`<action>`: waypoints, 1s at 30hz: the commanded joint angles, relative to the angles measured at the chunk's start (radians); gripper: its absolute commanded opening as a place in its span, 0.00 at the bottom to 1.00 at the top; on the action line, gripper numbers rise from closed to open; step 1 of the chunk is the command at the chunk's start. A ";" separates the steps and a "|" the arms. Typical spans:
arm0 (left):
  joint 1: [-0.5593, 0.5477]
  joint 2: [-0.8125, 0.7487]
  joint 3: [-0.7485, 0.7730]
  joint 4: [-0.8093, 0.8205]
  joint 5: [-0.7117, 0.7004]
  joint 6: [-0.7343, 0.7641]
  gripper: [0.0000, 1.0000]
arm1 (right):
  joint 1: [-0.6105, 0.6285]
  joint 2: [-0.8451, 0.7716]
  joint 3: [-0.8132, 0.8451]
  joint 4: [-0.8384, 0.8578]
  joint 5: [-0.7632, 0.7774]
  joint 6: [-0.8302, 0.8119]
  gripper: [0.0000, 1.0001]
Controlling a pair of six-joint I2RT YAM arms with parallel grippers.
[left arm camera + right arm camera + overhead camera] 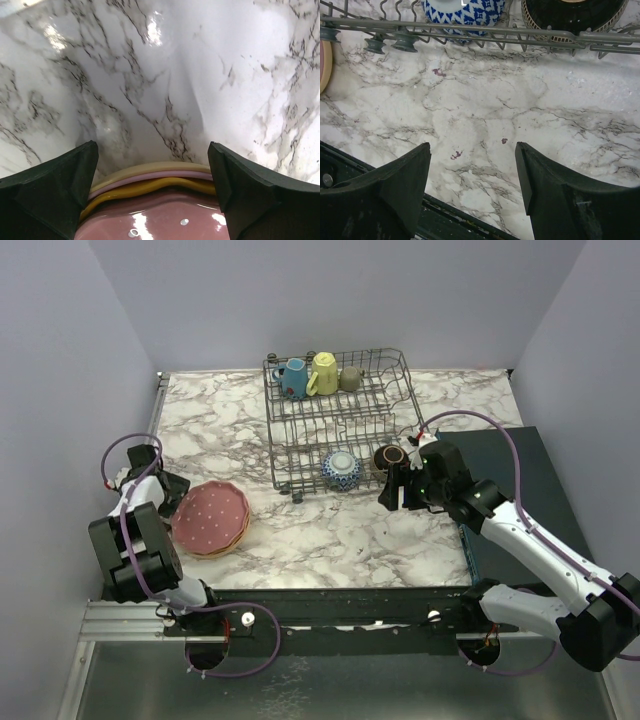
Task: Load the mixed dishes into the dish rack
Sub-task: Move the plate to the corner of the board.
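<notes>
Progress: by my reading five dishes are loaded and only the plates remain.
Left pincer (pixel 152 152): spread wide and empty, with a finger either side of the plate stack's rim and no grip on it.
Plate stack (pixel 210 518): to be loaded; on the bench at the near left, well apart from the rack. Glossy glazed discs with scalloped rims. The top one is dusty red with white specks; orange-yellow, pink and cream edges show beneath.
Bench (pixel 350 535): shiny white marble look with grey veins.
Dish rack (pixel 300 430): grey wire basket with upright tines, at the middle far side.
Mugs (pixel 322 374): loaded in the rack's far-left corner; blue, pale yellow and grey-beige, smooth and rounded.
Patterned bowl (pixel 342 470): loaded at the rack's near edge; blue-white glaze.
Dark brown bowl (pixel 390 457): loaded just right of it; glossy, with a ribbed pale band.
Right pincer (pixel 472 150): partly open and empty, over bare bench just near of the rack.
</notes>
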 commanded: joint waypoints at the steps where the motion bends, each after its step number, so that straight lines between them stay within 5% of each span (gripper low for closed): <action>1: -0.068 -0.017 -0.056 -0.047 0.141 -0.105 0.99 | 0.003 -0.024 -0.010 0.006 -0.018 0.017 0.75; 30: -0.321 -0.265 -0.269 -0.070 0.182 -0.334 0.99 | 0.003 -0.083 -0.083 0.030 -0.091 0.106 0.75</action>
